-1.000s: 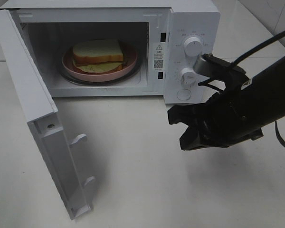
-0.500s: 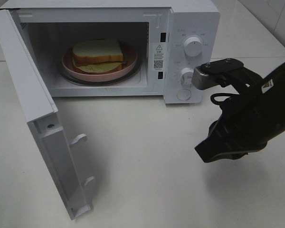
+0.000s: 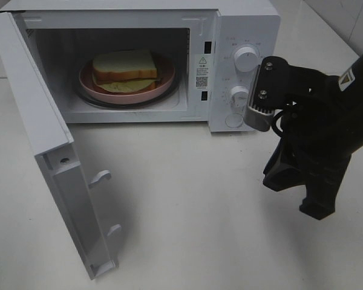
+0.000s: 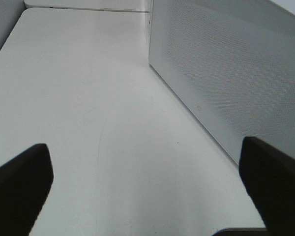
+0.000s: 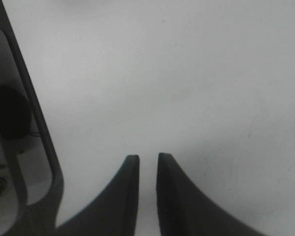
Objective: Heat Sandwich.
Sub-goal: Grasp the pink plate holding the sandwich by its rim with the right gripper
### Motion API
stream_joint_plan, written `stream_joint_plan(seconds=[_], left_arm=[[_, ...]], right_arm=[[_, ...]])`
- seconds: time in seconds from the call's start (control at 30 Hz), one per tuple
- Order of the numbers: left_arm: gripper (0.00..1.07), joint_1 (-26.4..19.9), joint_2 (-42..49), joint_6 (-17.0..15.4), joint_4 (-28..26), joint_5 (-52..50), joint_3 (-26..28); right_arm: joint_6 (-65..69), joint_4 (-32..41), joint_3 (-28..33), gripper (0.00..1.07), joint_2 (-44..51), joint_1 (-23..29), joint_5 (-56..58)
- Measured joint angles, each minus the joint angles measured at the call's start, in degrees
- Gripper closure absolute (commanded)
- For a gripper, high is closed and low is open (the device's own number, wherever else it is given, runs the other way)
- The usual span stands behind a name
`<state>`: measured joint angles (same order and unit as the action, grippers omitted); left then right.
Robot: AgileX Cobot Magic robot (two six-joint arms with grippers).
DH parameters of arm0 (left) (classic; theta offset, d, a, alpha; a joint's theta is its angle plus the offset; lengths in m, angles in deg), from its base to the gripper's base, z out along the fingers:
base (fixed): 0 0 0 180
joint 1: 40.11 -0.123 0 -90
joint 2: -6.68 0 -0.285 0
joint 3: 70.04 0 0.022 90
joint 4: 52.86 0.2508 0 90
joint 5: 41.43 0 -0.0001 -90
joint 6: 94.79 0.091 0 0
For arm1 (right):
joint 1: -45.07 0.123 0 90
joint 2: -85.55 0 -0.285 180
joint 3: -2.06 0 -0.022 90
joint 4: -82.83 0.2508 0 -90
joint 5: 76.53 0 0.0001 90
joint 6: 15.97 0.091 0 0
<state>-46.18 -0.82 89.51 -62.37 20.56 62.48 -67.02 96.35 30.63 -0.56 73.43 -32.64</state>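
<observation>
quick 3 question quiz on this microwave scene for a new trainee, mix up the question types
1. True or false: the door of the microwave is shut.
2. Where is the sandwich?
A. on top of the microwave
B. on the pink plate inside the microwave
C. hanging on the door
3. Fill in the blank: the left hand holds nothing and its jaws stand wide ____.

Key: 1 false; 2 B; 3 open
</observation>
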Motion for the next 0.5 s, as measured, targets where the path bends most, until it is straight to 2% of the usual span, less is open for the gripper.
stream_joint_plan(seconds=[0.13, 0.27, 0.3, 0.33, 0.4, 0.43, 0.47, 0.5], left_arm=[[0.09, 0.0, 0.0, 0.0, 0.0, 0.0, 0.0], [0.09, 0.0, 0.0, 0.0, 0.0, 0.0, 0.0], [0.09, 0.0, 0.0, 0.0, 0.0, 0.0, 0.0], [0.09, 0.0, 0.0, 0.0, 0.0, 0.0, 0.0], [0.09, 0.0, 0.0, 0.0, 0.0, 0.0, 0.0], [0.09, 0.0, 0.0, 0.0, 0.0, 0.0, 0.0], [0.09, 0.0, 0.0, 0.0, 0.0, 0.0, 0.0], [0.09, 0.0, 0.0, 0.0, 0.0, 0.0, 0.0]], right_arm=[[-8.37, -0.23, -0.52, 0.84, 0.0, 0.0, 0.23], [-17.7, -0.8, -0.52, 0.67, 0.0, 0.0, 0.34], [-17.7, -0.8, -0.52, 0.67, 0.0, 0.0, 0.34], [-18.05, -1.15, -0.52, 0.56, 0.0, 0.0, 0.34], [-17.99, -1.83, -0.52, 0.44, 0.0, 0.0, 0.23], [-17.99, -1.83, -0.52, 0.44, 0.0, 0.0, 0.23], [-17.48, -2.12, -0.52, 0.34, 0.0, 0.0, -0.23], [-17.02, -2.18, -0.52, 0.29, 0.0, 0.0, -0.46]])
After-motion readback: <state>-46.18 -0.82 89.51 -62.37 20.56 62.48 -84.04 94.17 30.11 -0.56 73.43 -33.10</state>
